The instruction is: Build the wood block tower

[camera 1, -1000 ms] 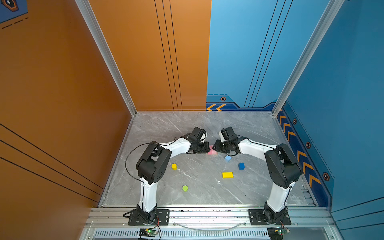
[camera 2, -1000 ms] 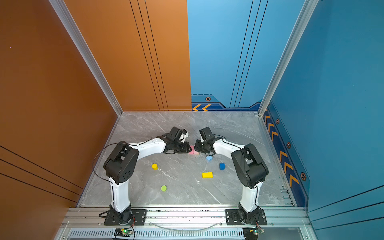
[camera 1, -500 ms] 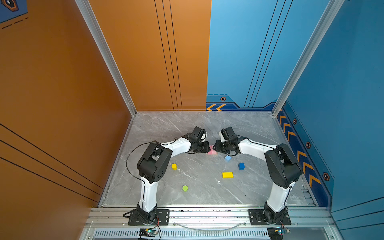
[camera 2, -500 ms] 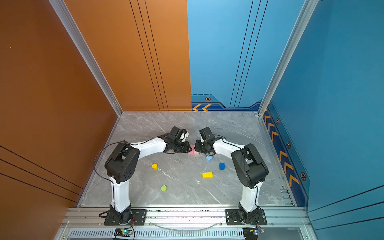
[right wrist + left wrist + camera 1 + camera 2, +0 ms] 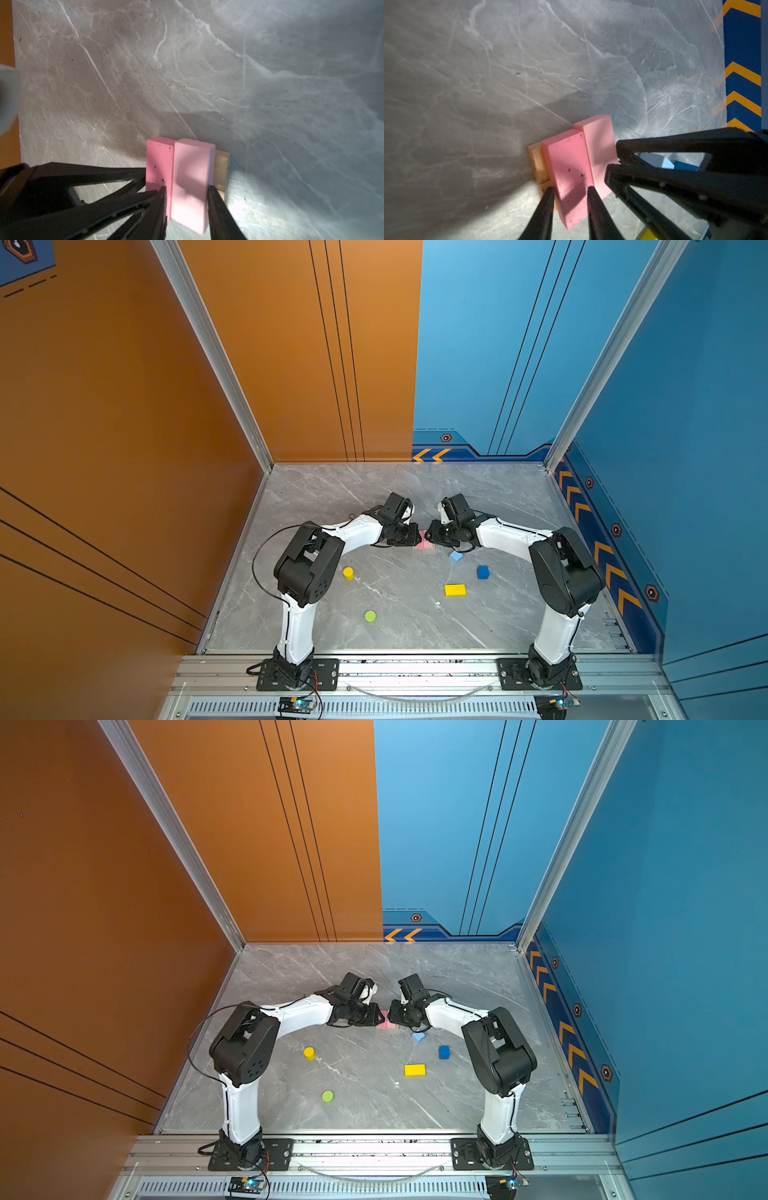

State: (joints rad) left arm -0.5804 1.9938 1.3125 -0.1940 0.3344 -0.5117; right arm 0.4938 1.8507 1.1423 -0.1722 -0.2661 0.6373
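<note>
— Down by the rail, nearest us, what is lying loose?

— On the grey marble floor point(image 5: 395, 639) the lime-green cylinder point(image 5: 370, 616) is sitting at seven o'clock from the stack, and the yellow brick point(image 5: 455, 590) at five. A little farther in, the yellow cylinder point(image 5: 348, 573) is standing at eight o'clock and the dark-blue cube point(image 5: 482, 572) at four. The light-blue cube point(image 5: 456, 556) is lying nearer the stack on that same line. All five are resting apart from one another, I'd guess so each can be picked without knocking a neighbour.

— And the tower?

— It is standing only two layers high, mid-floor. The deeper pink bar point(image 5: 569, 166) and the paler pink bar point(image 5: 193, 172) are lying side by side, touching along their length, on the tan planks point(image 5: 536, 160), whose edges are poking out on either side.

— What are the grippers doing?

— The left gripper point(image 5: 570, 189) is reaching in from nine o'clock, its jaws standing narrowly apart, one along each long side of the deeper pink bar. The right gripper point(image 5: 187, 187) is mirroring it from three o'clock around the paler pink bar. Whether either is pinching its bar or standing just clear, I cannot tell. They are probably working as a pair so the bars are squared together, giving the cubes a flat seat.

— Beyond them?

— The floor is running on to the orange wall point(image 5: 311, 364) and blue wall point(image 5: 478, 344) at twelve.
</note>
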